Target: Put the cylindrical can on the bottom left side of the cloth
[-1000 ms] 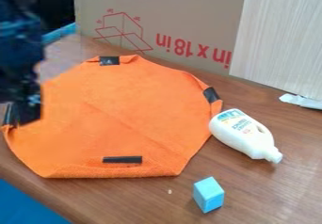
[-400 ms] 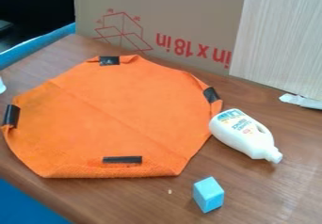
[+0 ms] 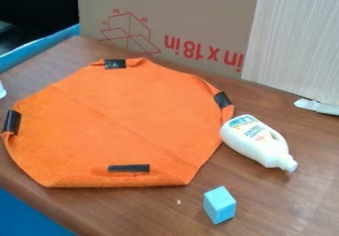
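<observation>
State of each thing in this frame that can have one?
Orange cloth: spread out, edges partly folded
Black tape strips: stuck on the cloth's edges
White bottle: lying on its side
Blue block: resting upright
Cardboard: standing
Light panel: standing
White thing at left edge: cut off, state unclear

exact place unclear; looks like a makeshift test setup: orange fabric cloth (image 3: 119, 116) w/ black tape strips on its edges, on brown wood-grain tabletop (image 3: 265, 205), brown printed cardboard panel (image 3: 198, 12) & pale wood-grain board (image 3: 291, 41) standing behind.
</observation>
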Motion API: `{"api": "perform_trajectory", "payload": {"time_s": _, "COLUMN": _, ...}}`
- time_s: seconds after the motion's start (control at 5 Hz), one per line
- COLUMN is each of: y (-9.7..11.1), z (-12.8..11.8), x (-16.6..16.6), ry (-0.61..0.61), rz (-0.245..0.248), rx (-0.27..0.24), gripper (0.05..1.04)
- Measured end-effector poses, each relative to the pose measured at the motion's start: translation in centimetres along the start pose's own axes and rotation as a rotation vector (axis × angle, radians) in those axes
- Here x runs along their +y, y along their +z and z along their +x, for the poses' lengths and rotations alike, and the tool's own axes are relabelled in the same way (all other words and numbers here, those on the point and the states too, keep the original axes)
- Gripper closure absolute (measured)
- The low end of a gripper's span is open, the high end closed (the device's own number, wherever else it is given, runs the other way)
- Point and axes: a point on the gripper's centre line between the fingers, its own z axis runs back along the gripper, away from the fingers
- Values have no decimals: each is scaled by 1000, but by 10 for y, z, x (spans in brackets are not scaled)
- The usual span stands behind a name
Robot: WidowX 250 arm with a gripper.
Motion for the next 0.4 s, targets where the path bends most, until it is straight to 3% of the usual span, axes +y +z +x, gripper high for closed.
{"api": "perform_trajectory", "payload": {"time_s": 0.4, "y": -4, "z": 10, "x": -3, "ry": -19, "rz": 9, "rx": 23, "gripper": 84}}
